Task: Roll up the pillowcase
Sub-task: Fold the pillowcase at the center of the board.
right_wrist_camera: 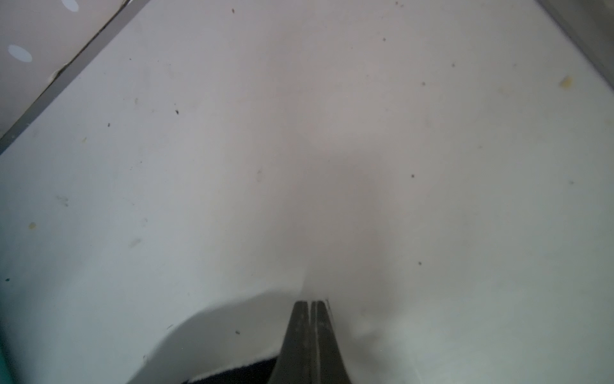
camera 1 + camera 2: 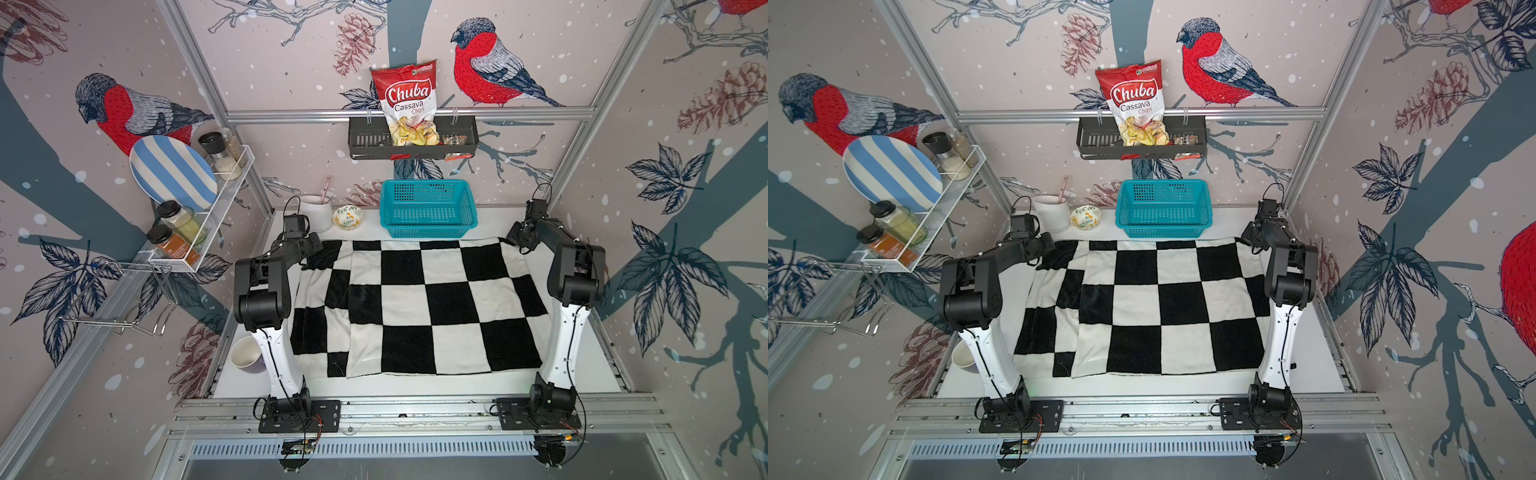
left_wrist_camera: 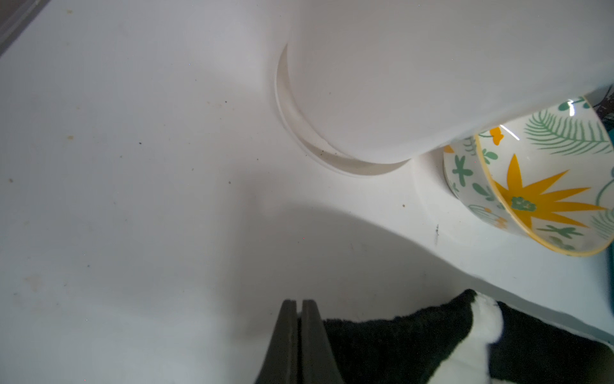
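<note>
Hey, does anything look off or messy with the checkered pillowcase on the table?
Yes. The pillowcase isn't lying flat: along its left side a layer is folded over, so the checks there don't line up, and a loose thread trails at its near edge. Nothing looks spilled or broken.

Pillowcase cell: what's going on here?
Both arms reach to the far edge of the checkered pillowcase, just in front of the teal basket. The left fingers are shut on its far left corner. The right fingers are shut too and seem to pinch the far right corner. The cloth lies spread on the table, with a fold along its left part. No roll has begun.
</note>
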Controlling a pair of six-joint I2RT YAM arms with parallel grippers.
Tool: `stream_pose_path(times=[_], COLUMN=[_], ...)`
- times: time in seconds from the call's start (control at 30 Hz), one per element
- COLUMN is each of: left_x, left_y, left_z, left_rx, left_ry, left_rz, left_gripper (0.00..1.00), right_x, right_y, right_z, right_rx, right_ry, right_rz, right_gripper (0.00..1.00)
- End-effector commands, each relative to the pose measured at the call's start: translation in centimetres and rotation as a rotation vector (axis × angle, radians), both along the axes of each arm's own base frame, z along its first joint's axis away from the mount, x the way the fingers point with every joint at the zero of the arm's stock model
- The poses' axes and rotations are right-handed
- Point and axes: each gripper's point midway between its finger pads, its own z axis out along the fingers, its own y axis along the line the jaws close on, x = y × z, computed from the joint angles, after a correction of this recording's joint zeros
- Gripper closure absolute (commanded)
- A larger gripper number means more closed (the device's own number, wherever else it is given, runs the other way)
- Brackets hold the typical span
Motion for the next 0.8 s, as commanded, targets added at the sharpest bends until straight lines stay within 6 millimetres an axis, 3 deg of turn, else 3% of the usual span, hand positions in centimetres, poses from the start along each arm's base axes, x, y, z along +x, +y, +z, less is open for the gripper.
stream_pose_path(times=[0.0, 0.23, 0.47, 0.63, 0.77], left_x=[0.4, -0.5, -1.7, -2.6, -2.2], left_y=[0.0, 0.5, 1.0, 1.7, 1.8], left_z=[1.6, 5.6, 9.8, 12.2, 14.1], left_rx=[-0.007, 0.013, 0.053, 0.091, 0.094], left_ry=[-0.048, -0.123, -0.197, -0.25, -0.303], left_rz=[0.002, 0.033, 0.061, 0.086, 0.091], left_gripper=[1.0, 1.0, 1.0, 1.0, 1.0], right_x=[-0.2, -0.3, -3.1, -5.8, -6.2], right_y=[0.1, -0.2, -0.4, -1.8, -2.2], right_z=[1.8, 8.5, 14.4, 16.3, 17.6], right_rx=[-0.005, -0.051, -0.075, -0.1, -0.089], right_ry=[-0.023, -0.196, -0.35, -0.436, -0.488], right_rz=[0.018, 0.032, -0.001, -0.044, -0.035], right_gripper=[1.0, 1.0, 1.0, 1.0, 1.0])
